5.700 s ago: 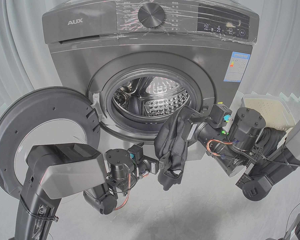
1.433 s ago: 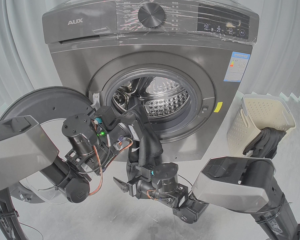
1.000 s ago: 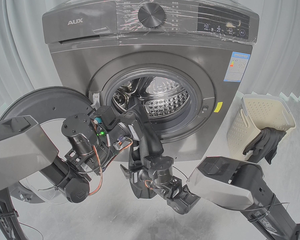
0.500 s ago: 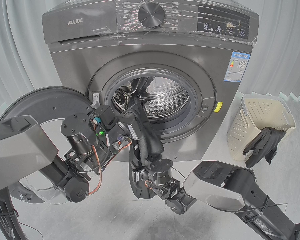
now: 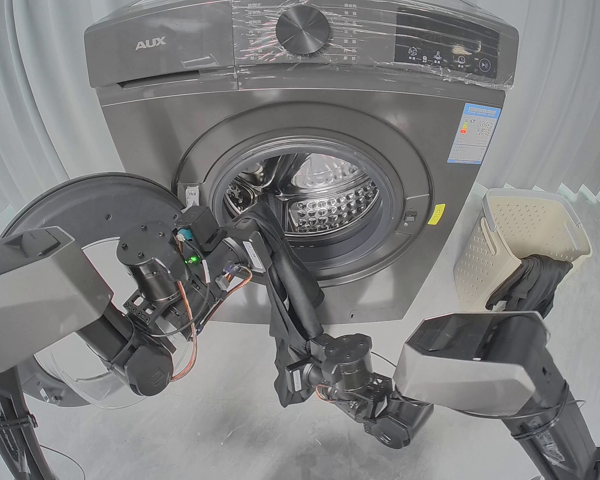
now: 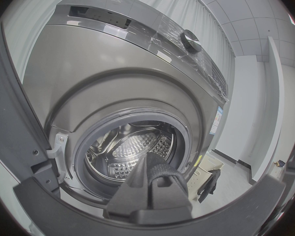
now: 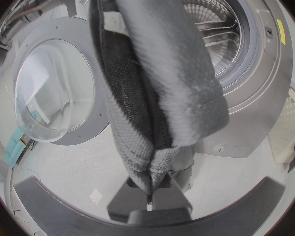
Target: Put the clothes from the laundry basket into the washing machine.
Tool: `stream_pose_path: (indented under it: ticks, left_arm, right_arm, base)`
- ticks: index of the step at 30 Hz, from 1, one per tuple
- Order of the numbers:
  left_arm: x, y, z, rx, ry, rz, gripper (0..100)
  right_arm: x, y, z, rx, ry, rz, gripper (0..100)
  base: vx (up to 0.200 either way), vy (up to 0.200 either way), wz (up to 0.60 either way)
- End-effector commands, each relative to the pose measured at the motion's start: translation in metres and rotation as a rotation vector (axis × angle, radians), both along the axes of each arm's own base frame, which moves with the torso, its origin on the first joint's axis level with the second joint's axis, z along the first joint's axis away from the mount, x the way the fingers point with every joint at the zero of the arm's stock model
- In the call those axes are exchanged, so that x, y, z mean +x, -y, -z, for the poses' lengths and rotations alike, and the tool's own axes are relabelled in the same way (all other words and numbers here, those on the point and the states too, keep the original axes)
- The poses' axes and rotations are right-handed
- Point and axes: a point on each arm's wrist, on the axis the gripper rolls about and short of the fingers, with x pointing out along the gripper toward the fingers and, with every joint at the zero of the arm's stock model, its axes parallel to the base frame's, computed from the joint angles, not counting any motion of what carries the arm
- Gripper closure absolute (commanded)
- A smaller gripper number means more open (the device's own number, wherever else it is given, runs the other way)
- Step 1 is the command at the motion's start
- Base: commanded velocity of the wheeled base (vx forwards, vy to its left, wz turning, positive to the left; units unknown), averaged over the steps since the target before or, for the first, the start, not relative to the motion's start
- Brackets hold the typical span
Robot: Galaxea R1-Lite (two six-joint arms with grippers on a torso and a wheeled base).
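Loading step, I'd say — left pincer (image 6: 155, 167) pinches the garment (image 5: 292, 281) at the drum (image 5: 327, 205) mouth, right pincer (image 7: 150, 190) grips its hanging tail; next both must feed it inside

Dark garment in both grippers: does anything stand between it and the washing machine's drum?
Nothing visible does. The door is swung open to the robot's left, and the garment hangs right before the drum mouth.
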Motion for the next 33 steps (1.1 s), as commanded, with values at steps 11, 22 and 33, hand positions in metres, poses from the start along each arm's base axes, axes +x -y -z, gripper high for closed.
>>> stream_pose_path:
  ticks: [11, 22, 33]
  left_arm:
    - [0.01, -0.019, -0.004, -0.015, 0.008, -0.118, 100]
    - [0.002, -0.027, 0.001, 0.001, -0.027, -0.15, 100]
    - [-0.015, -0.027, -0.005, 0.007, -0.029, -0.122, 100]
  right_arm:
    - [-0.023, 0.107, -0.112, 0.015, 0.132, 0.047, 100]
    - [-0.032, 0.144, -0.14, 0.095, 0.226, -0.062, 100]
    - [-0.017, 0.15, -0.156, 0.137, 0.304, 0.019, 100]
  base:
    - [0.0, 0.0, 0.0]
    - [0.0, 0.0, 0.0]
    - [0.0, 0.0, 0.0]
